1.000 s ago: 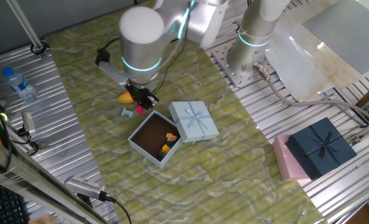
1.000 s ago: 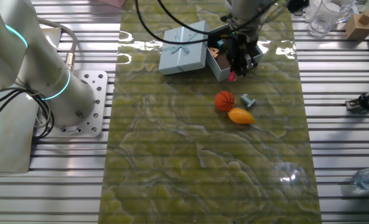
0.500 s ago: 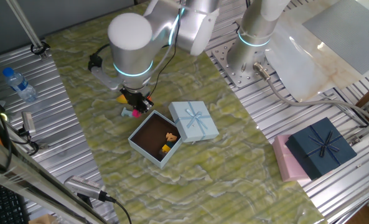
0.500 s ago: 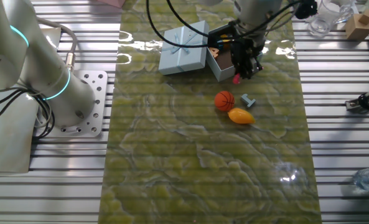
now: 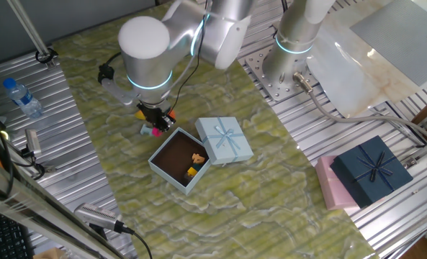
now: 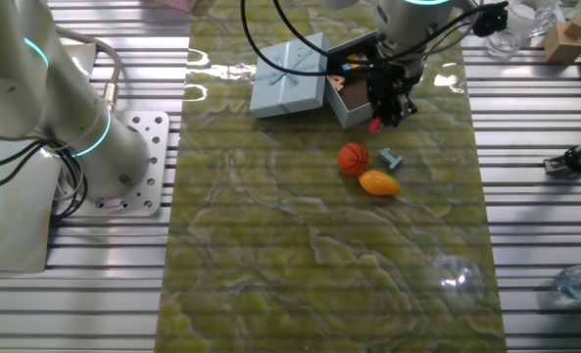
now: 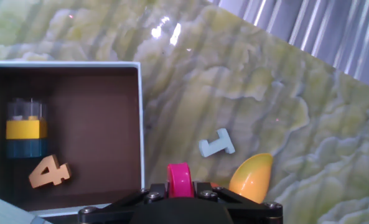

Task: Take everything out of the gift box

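Observation:
The pale-blue gift box [image 5: 171,180] stands open on the green mat, its bow lid [image 5: 225,139] leaning on its right side. A yellow and blue block [image 7: 26,127] and an orange "4" [image 7: 49,172] lie on its brown floor. My gripper [image 7: 181,188] is shut on a magenta piece [image 7: 181,178] just outside the box wall [image 7: 139,124], low over the mat. In the other fixed view the gripper [image 6: 386,110] holds the magenta piece [image 6: 374,125] beside the box [image 6: 349,111]. An orange basketball [image 6: 354,159], a mango-like fruit [image 6: 378,182] and a small grey piece [image 6: 392,158] lie on the mat close by.
A dark navy box with a bow [image 5: 371,170] sits on a pink box [image 5: 332,188] at the right. A water bottle [image 5: 22,97] lies on the ribbed metal at the left. A second arm's base [image 6: 45,127] stands beside the mat.
My gripper has carried the magenta piece away from the box's edge, a little further toward the toys lying on the mat. The box, lid and loose toys have not moved.

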